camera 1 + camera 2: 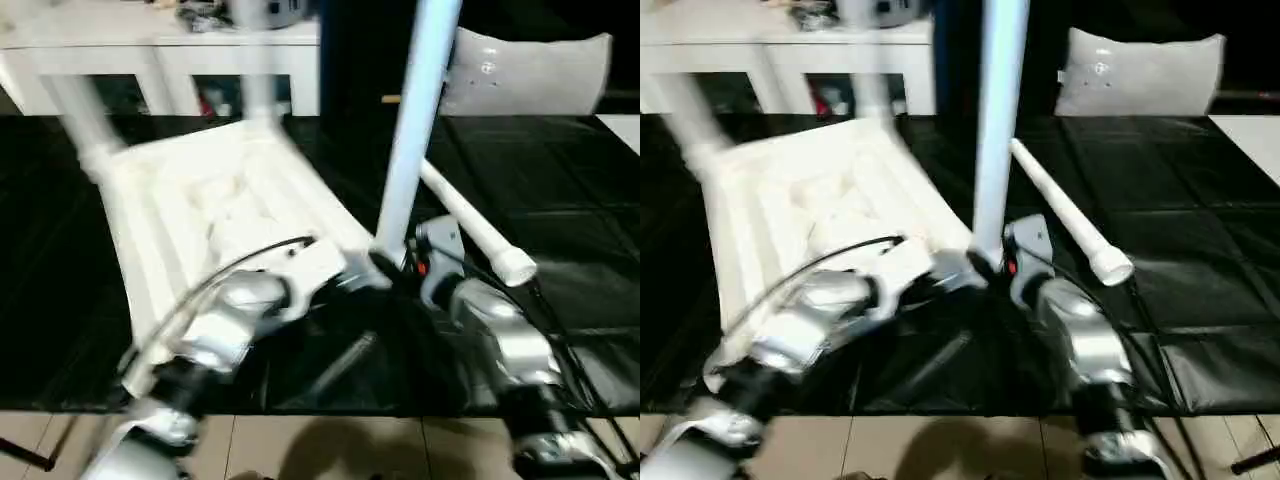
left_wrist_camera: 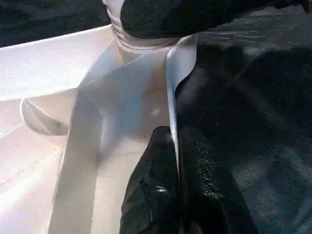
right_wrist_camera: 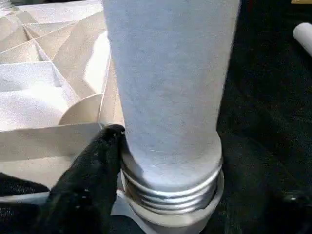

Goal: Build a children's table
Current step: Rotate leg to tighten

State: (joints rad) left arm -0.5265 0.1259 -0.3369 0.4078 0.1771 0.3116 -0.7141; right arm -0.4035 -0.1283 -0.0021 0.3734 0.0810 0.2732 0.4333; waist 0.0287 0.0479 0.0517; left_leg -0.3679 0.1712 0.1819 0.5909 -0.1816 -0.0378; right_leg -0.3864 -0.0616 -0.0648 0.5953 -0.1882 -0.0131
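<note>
The white table top [image 1: 190, 210] is lying upside down on the black mat [image 1: 560, 180], ribs facing up, and everything is happening at its near corner. An upright leg [image 1: 415, 120] is standing in that corner's round socket; in the right wrist view its threaded end [image 3: 170, 190] is showing just above the socket collar, so I judge it is not fully seated yet. The right gripper [image 1: 992, 268] is sitting around the base of this leg, fingers apart to the tube's width, one finger [image 3: 87, 185] pressing against its side, probably to steady or turn it. The left gripper [image 2: 178, 195] is pinching the thin rim wall of the top just beside the same socket, its fingers [image 2: 151, 195] clamped together on the plastic edge, apparently to keep the top from twisting while the leg goes in. A spare leg [image 1: 475, 235] is lying on the mat just beyond that corner, within reach for the next socket. At the top's far corners, two more legs [image 1: 85, 130] are already standing.
</note>
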